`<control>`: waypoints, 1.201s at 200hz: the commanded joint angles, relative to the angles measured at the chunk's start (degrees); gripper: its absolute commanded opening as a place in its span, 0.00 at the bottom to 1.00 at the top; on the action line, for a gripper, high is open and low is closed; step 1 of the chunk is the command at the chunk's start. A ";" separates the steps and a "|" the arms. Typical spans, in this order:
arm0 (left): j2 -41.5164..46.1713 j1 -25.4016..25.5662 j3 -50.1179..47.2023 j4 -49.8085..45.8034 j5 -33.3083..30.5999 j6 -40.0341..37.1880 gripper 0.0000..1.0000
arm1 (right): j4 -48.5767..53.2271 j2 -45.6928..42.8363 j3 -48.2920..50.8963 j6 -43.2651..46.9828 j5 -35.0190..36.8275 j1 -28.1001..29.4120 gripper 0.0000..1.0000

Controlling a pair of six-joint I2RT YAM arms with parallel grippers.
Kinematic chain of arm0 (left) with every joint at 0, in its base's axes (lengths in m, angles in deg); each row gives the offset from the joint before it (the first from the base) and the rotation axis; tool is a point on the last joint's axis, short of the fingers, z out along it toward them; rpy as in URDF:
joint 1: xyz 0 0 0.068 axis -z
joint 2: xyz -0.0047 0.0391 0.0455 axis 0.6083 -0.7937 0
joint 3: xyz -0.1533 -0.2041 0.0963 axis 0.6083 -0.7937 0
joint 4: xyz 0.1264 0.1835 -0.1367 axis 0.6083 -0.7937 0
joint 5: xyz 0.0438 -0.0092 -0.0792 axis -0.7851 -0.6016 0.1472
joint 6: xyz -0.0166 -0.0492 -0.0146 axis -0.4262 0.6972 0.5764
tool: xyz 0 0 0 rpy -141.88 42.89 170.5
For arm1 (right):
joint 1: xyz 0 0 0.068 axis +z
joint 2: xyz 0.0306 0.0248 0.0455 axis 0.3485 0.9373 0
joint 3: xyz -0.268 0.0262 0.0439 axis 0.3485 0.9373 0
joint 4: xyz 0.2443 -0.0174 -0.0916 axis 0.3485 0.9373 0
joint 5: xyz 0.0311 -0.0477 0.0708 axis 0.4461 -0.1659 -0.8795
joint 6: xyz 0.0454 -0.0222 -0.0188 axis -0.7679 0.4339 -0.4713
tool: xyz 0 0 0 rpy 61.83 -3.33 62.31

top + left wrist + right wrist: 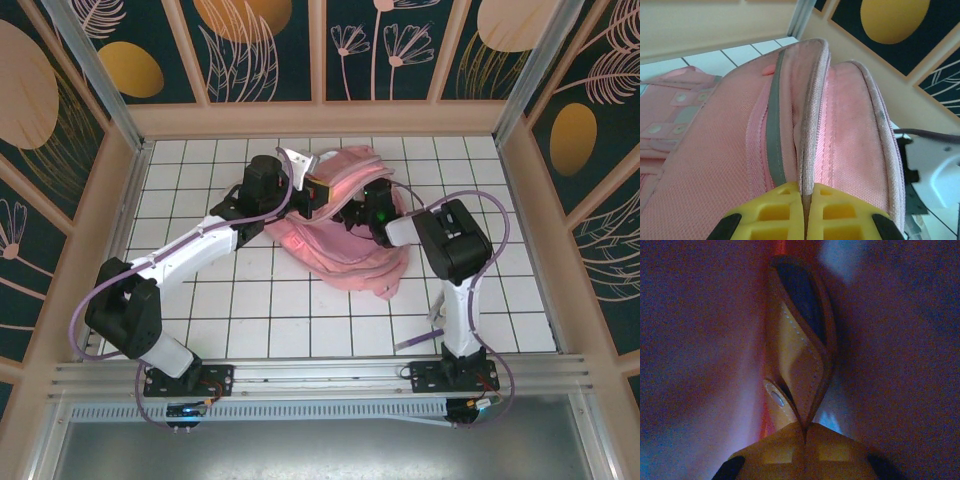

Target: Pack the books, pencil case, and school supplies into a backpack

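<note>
Pink woven backpack (715, 150), grey-striped, lies slumped and crumpled.

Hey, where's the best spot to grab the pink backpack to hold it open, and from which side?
Take the piped zipper rim of the pink backpack, coming edge-on along the ridge. It stands up as a thin fold that a pincer can close across, while the panels are broad and slack. The left pincer is shut on it this way.
</note>
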 commanded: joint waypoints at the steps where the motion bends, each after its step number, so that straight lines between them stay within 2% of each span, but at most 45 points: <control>1: 0.80 -0.07 4.28 11.72 6.51 -0.98 0.00 | -1.90 2.95 -3.92 1.02 -2.20 -1.45 0.02; 13: 0.83 -0.05 3.82 12.06 6.01 -0.70 0.00 | -1.11 3.76 -5.09 2.03 -2.74 -1.63 0.06; 41: 1.41 -0.48 2.29 12.41 3.44 -0.21 0.00 | -4.88 1.13 -1.19 -0.99 -3.21 -2.16 0.33; 76: 2.46 -0.97 -0.76 12.59 0.57 -0.12 0.00 | -0.32 -10.46 9.84 -1.09 -2.51 -4.32 0.47; 117: 3.83 -0.97 -1.74 6.14 0.13 -4.26 0.00 | 27.94 -29.32 16.16 14.71 1.70 -8.28 0.54; 136: 4.43 -0.97 -2.55 4.36 4.85 -6.98 0.00 | 41.14 -37.30 16.57 21.13 5.06 -11.51 0.54; 140: 4.58 -1.02 -2.64 3.86 5.79 -7.57 0.04 | 43.83 -38.76 16.30 22.25 6.29 -12.33 0.54; 143: 4.75 -0.98 -2.71 3.44 5.59 -7.83 0.12 | 45.74 -39.89 16.06 23.08 7.42 -12.97 0.54; 149: 5.52 -0.97 -2.94 2.69 2.24 -7.85 0.35 | 49.79 -42.31 15.08 25.20 9.97 -14.57 0.54; 156: 6.81 -0.97 -3.45 1.80 -4.86 -6.38 0.56 | 53.21 -44.34 13.75 27.11 12.92 -16.17 0.54; 158: 7.31 -0.97 -3.55 1.37 -7.19 -5.79 0.65 | 54.12 -44.84 13.30 27.84 13.81 -16.53 0.54; 162: 8.20 -1.20 -3.73 0.72 -12.00 -4.61 0.91 | 56.04 -45.73 12.27 29.06 15.68 -17.20 0.54; 165: 8.84 -1.29 -3.83 0.32 -15.10 -4.00 0.98 | 57.53 -46.30 11.36 30.01 17.87 -17.64 0.54; 173: 10.26 -2.25 -3.73 -0.50 -19.15 -3.53 0.99 | 61.21 -47.23 8.48 32.66 23.50 -18.09 0.54; 185: 11.17 -5.40 -2.13 -2.54 -17.97 -3.73 0.99 | 65.02 -47.15 3.50 36.05 30.62 -17.86 0.54; 197: 10.10 -9.39 1.21 -6.71 -17.66 -1.69 0.99 | 64.67 -46.78 -0.52 38.48 33.59 -16.96 0.54; 217: 5.58 -14.98 8.40 -16.68 -25.31 3.42 0.99 | 63.43 -44.94 -6.45 41.48 39.01 -12.74 0.54; 240: -2.04 -22.35 13.86 -21.24 -19.10 2.70 0.99 | 61.31 -42.31 -9.61 43.21 39.46 -8.78 0.54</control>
